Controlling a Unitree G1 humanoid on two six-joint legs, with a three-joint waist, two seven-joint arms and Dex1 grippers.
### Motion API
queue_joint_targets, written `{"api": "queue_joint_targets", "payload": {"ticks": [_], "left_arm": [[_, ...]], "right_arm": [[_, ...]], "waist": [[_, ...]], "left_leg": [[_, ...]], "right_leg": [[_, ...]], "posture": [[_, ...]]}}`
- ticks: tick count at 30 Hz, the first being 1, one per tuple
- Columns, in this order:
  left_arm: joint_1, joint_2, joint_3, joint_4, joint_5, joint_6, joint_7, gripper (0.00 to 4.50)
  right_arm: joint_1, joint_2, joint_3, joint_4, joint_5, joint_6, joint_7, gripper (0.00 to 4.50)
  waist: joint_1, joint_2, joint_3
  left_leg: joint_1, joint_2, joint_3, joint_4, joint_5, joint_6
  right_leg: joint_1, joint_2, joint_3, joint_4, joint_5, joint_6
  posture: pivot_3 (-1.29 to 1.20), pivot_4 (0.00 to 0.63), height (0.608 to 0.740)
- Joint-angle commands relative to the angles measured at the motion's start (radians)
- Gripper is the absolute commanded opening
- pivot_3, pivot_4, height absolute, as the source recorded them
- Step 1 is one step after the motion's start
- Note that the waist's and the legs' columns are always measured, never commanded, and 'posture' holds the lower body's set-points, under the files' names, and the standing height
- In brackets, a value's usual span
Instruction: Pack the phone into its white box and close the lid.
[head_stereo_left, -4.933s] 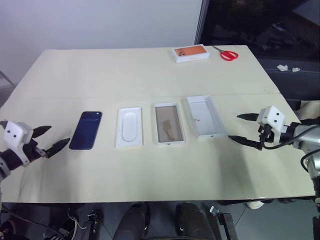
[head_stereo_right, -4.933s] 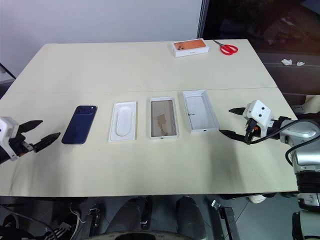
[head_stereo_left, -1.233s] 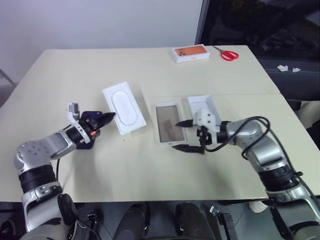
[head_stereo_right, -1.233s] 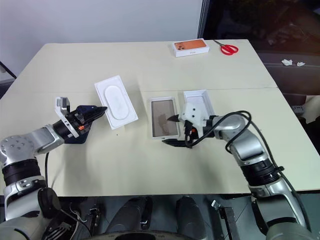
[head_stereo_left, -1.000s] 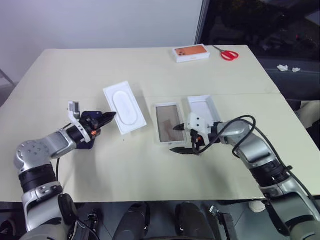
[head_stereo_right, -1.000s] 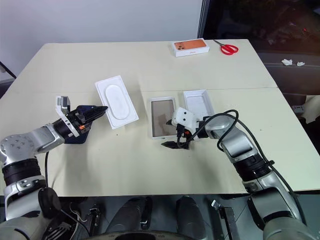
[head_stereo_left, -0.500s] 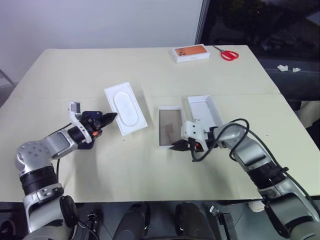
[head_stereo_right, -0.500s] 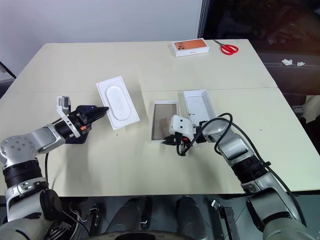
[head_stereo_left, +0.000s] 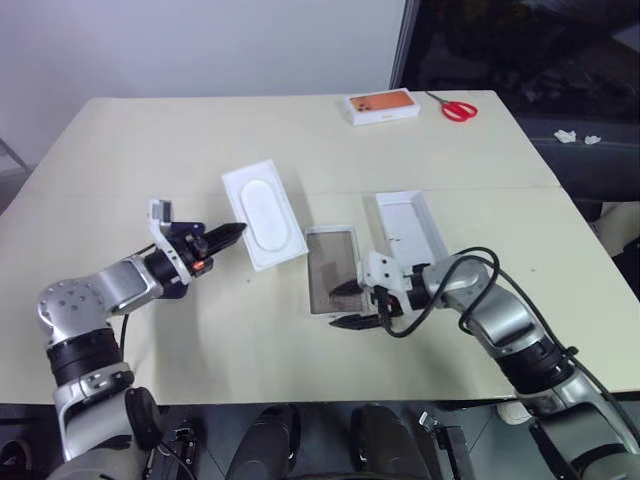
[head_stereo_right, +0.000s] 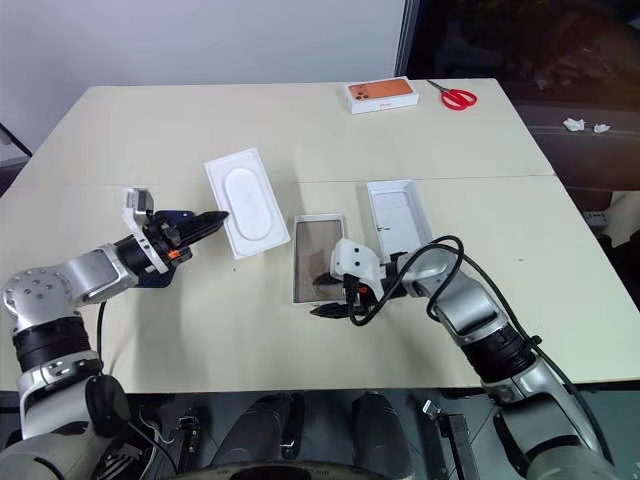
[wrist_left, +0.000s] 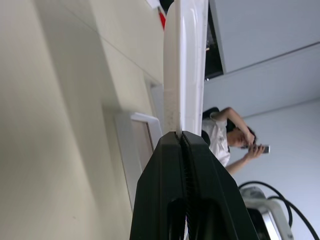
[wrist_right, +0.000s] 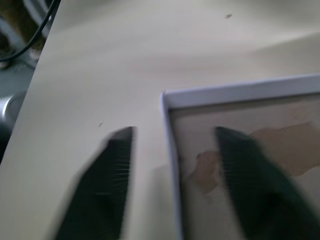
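Nearest: right gripper (head_stereo_left: 338, 306), fingers spread apart, astride the near end wall of the white box (head_stereo_left: 331, 264), one finger over the tan floor, the other outside on the table (head_stereo_left: 300, 350). To the left: left gripper (head_stereo_left: 235, 232) clamped tight on the edge of the white insert (head_stereo_left: 263, 212). Beneath that wrist, mostly hidden: the phone (head_stereo_right: 158, 277), lying outside the box. Just beyond the box: the lid (head_stereo_left: 410, 230), white inside facing up. Far edge: orange-topped box (head_stereo_left: 381, 105) beside red scissors (head_stereo_left: 458, 109).
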Motion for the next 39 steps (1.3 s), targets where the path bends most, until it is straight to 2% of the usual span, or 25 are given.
{"api": "queue_joint_targets", "payload": {"ticks": [1,6,10,18,23,26,30,35,39], "left_arm": [[-0.006,-0.031,-0.004,-0.062,-0.071,0.024,0.037,0.00],[0.033,-0.094,-0.045,-0.123,-0.118,0.046,0.088,0.00],[0.050,-0.138,-0.099,-0.120,-0.098,0.054,0.133,0.00],[0.037,-0.159,-0.187,-0.088,-0.061,0.039,0.132,0.00],[0.029,-0.158,-0.189,-0.055,-0.055,0.030,0.124,0.00],[0.022,-0.149,-0.200,-0.050,-0.033,0.019,0.117,0.94],[0.019,-0.141,-0.207,-0.057,-0.035,0.028,0.104,2.95],[0.007,-0.115,-0.208,-0.054,-0.023,0.017,0.082,2.95],[0.013,-0.052,-0.244,-0.104,0.042,-0.047,0.015,2.95]], "right_arm": [[-0.038,-0.034,-0.104,-0.048,0.076,0.036,0.013,4.01],[-0.025,-0.143,-0.241,0.009,0.125,0.008,0.053,4.01],[0.006,-0.203,-0.276,0.075,0.091,-0.084,0.069,4.01],[0.001,-0.183,-0.261,0.089,0.075,-0.119,0.044,4.01],[-0.001,-0.174,-0.257,0.092,0.068,-0.133,0.029,4.01],[0.003,-0.169,-0.254,0.088,0.065,-0.136,0.022,4.09],[-0.005,-0.151,-0.247,0.078,0.065,-0.135,0.014,4.09],[-0.042,-0.105,-0.239,0.081,0.070,-0.124,-0.011,4.09],[-0.094,-0.029,-0.220,0.108,0.042,-0.128,-0.075,4.09]], "waist": [[0.002,0.000,0.000],[0.004,-0.001,0.000],[0.003,-0.001,0.000],[0.002,-0.001,0.000],[0.003,-0.001,0.000],[0.003,-0.001,0.000],[0.002,-0.001,0.000],[0.001,-0.001,0.000],[-0.001,-0.001,0.000]], "left_leg": [[0.000,0.000,0.000,0.000,0.000,0.000],[0.000,-0.001,0.000,0.001,-0.001,0.002],[0.000,-0.001,0.000,0.000,-0.001,0.002],[0.000,0.000,0.001,0.000,0.000,0.000],[0.000,0.000,0.001,0.000,0.000,0.000],[0.000,0.000,0.001,0.000,0.000,0.000],[0.000,0.000,0.001,0.000,0.001,-0.002],[0.000,0.000,0.001,0.000,0.001,-0.001],[0.000,0.000,0.001,0.000,0.001,-0.002]], "right_leg": [[0.000,0.000,0.000,0.000,0.000,0.000],[0.001,-0.001,0.000,-0.001,0.000,0.000],[0.001,-0.001,0.000,-0.001,0.000,0.000],[0.000,0.000,0.000,-0.001,0.000,0.000],[0.001,0.000,0.000,-0.001,0.000,0.000],[0.001,0.000,0.000,-0.001,0.000,0.000],[0.001,0.000,0.000,-0.001,0.000,0.000],[0.001,0.000,0.000,-0.001,0.000,0.000],[0.000,0.000,0.000,-0.001,0.000,0.000]], "posture": [[0.00,0.150,0.740],[0.00,0.150,0.740],[0.00,0.150,0.740],[0.00,0.150,0.740],[0.00,0.150,0.740],[0.00,0.150,0.740],[0.00,0.150,0.740],[0.00,0.150,0.740],[0.00,0.150,0.740]]}}
